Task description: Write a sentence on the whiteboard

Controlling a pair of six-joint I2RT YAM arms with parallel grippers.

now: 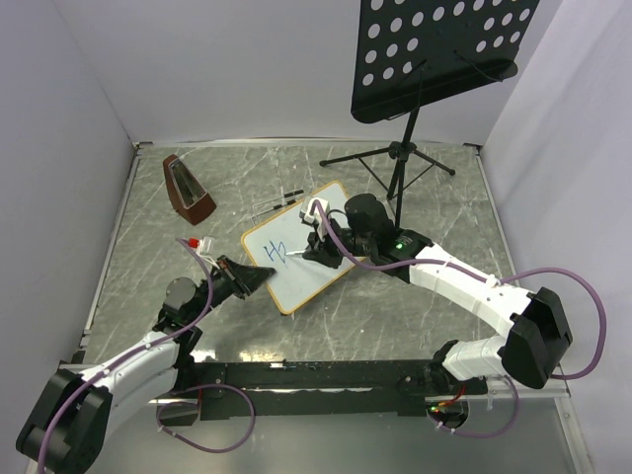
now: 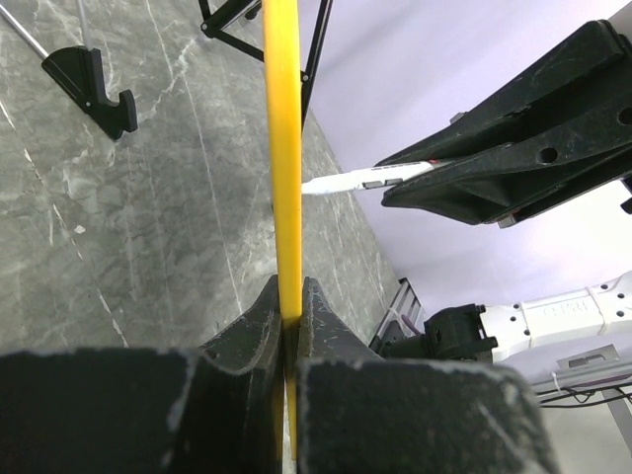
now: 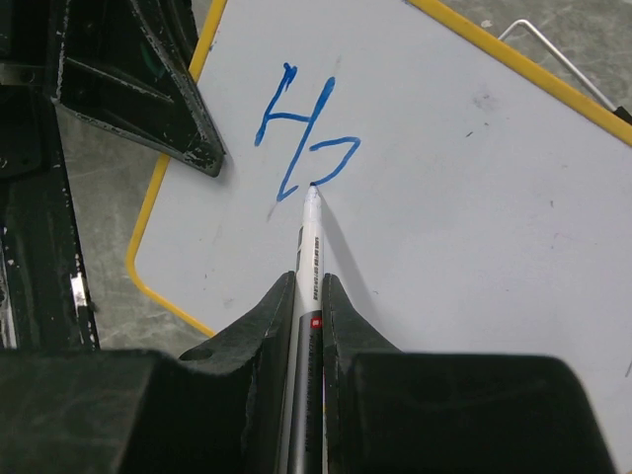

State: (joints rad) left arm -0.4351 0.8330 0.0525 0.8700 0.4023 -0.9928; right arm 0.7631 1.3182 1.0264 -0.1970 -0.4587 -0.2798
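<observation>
**A:** From above, where's our small rectangular whiteboard point(image 1: 308, 278) with the thin yellowish wooden frame?

**B:** Held up above the grey marble table point(image 1: 444, 207), just in front of the black perforated music stand point(image 1: 400, 163) and set askew to it. Our left gripper point(image 1: 259, 281) pinches the edge turned away from the stand. Our right gripper point(image 1: 299, 253) hangs over the blue marker strokes point(image 1: 277, 249).

**A:** And the left wrist view?

**B:** Our fingers are closed on the frame, which we see edge-on. We judge the whiteboard to be light, stiff and thin, and likely to skid under pen pressure. So the rim is where we hold it.

**A:** Right wrist?

**B:** Our jaws clamp the slim white marker point(image 3: 308, 237). Its tip touches the whiteboard beside an "H" and a second, unfinished-looking letter. The barrel looks slick, so we grip it low.
</observation>
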